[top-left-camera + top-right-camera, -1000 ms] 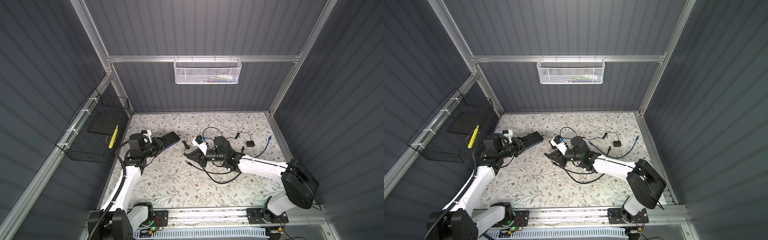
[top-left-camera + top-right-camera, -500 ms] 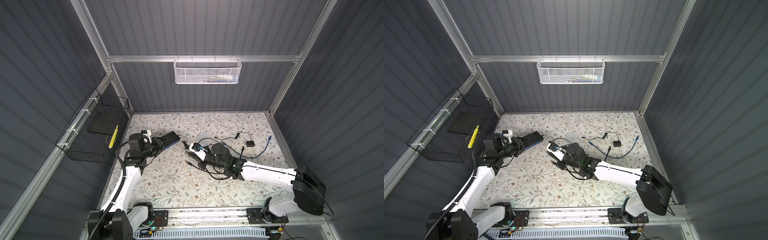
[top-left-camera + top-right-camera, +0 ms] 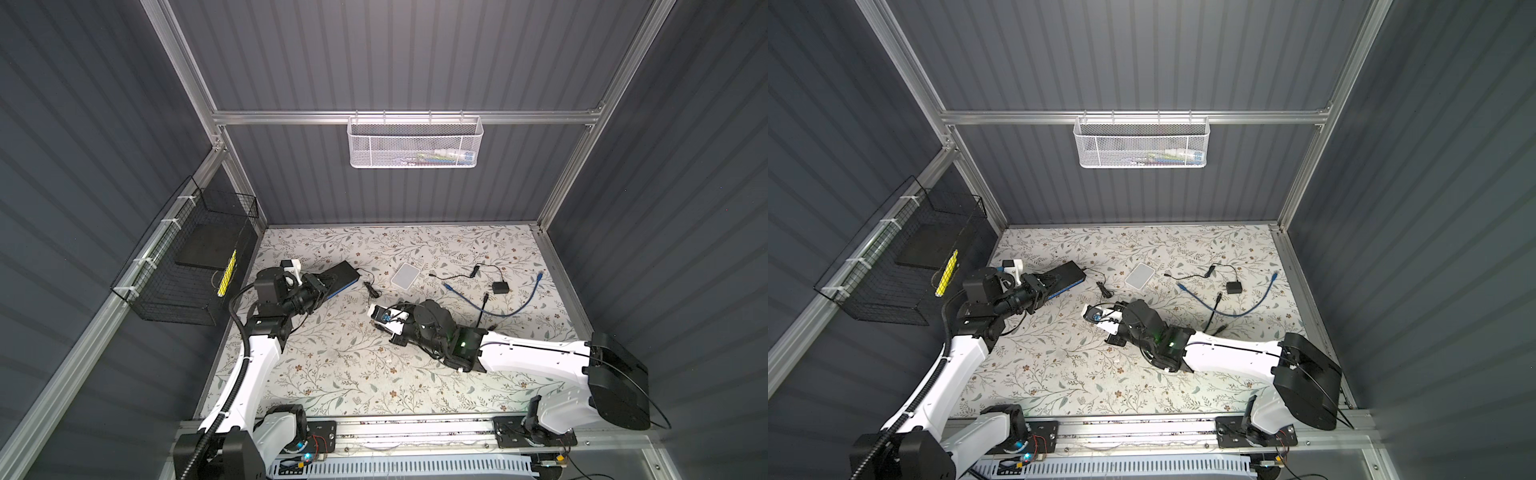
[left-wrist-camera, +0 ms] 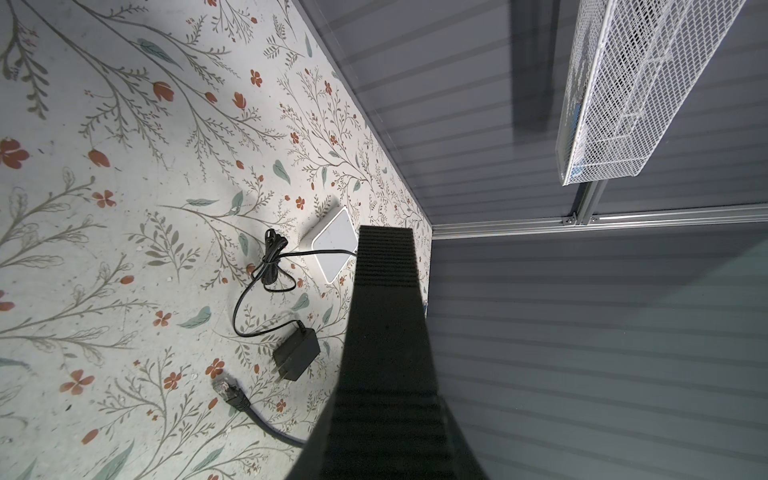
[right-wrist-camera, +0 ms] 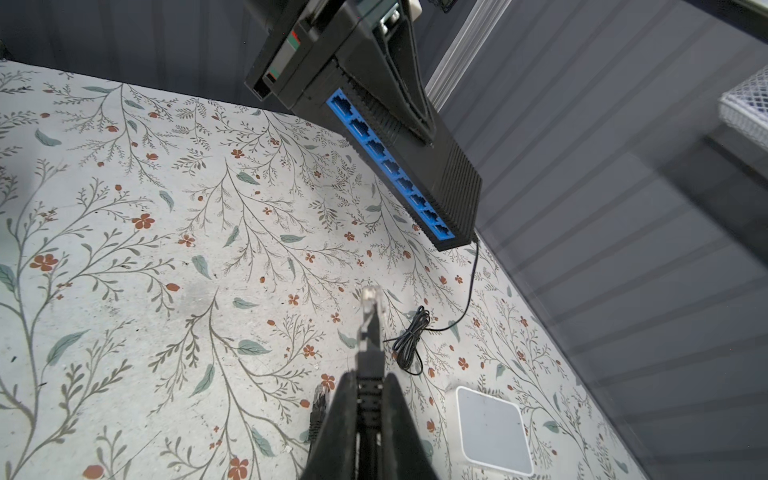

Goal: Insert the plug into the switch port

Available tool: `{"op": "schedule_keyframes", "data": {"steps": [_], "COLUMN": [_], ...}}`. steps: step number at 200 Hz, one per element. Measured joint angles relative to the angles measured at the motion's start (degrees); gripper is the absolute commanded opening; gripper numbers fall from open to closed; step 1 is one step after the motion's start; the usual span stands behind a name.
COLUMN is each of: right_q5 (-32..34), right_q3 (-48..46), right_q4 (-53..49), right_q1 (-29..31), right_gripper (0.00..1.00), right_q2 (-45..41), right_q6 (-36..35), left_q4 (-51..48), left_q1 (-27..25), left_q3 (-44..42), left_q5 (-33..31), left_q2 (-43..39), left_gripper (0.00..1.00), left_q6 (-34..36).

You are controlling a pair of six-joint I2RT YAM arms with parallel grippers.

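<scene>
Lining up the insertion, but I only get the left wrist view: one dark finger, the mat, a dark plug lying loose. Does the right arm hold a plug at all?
Observer: Yes. The right gripper is shut on a clear-tipped plug.
Operator: And what is my left gripper clamped on?
Observer: The left gripper is shut on the black switch.
Operator: Which way do its ports face?
Observer: The blue port row faces the plug's tip, with a gap between them; nothing is inserted yet.
</scene>
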Motion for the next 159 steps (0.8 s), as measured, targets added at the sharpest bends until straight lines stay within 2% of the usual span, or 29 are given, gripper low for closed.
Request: {"op": "schedule_keyframes", "data": {"steps": [78,159], "right_q5": [2.3,9.9], "right_q3": [-0.1,-0.9], "right_q4": [1.4,8.7], "right_q1": [0.5,3.4], "right_gripper": [0.00,0.00], "right_q2": [0.1,4.6], "right_q6": [-2.3,-11.3], "left_q4": [0.0,0.0], "left_q1": [0.0,0.0], "left_q3": [0.0,0.0], "left_q5": [0.0,0.0], "left_q2": [0.0,0.0], "left_gripper": [0.00,0.00], "left_q6": [0.0,-0.7]}}
